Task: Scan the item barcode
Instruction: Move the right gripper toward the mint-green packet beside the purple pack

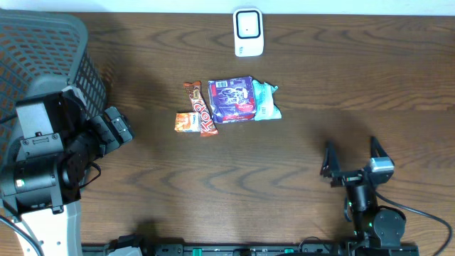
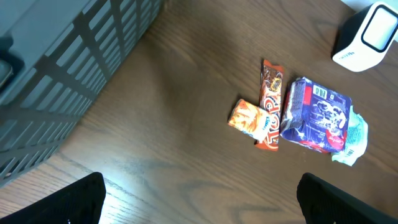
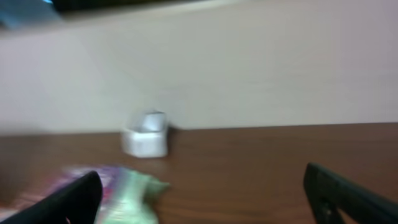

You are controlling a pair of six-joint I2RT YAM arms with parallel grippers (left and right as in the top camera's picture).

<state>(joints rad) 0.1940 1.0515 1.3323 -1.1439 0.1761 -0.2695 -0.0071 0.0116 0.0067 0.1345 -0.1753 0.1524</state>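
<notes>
Nearest the overhead lens sat the left arm (image 1: 39,163), a bulky black and white housing at the near-left corner of the dark wooden bench (image 1: 213,192). Two arms were present, one on each side, each ending in one two-fingered tool. The left tool (image 1: 117,129) pointed towards the middle of the bench, its fingers spread wide with nothing between them. The right tool (image 1: 352,153), near the front right, was likewise spread wide and empty, its two dark fingers pointing towards the far edge.

Four snack packets lay in one tight cluster at mid-bench. From left to right these were:
- one small orange packet (image 1: 187,121)
- one long red-brown chocolate bar (image 1: 201,108), touching the orange packet
- one larger purple packet (image 1: 232,99), just beside the bar
- one mint-green packet (image 1: 265,101), touching the purple packet's right edge

One white scanner (image 1: 248,32) stood at the far edge, beyond the cluster and apart from it. One grey slatted basket (image 1: 43,50) filled the far-left corner.

The packets lay well apart from both tools, ahead and to the right of the left tool, and ahead and to the left of the right tool. Neither tool touched any packet. The right wrist view was blurred. It showed the scanner only as a pale block, and the green and purple packets as smears at lower left.
</notes>
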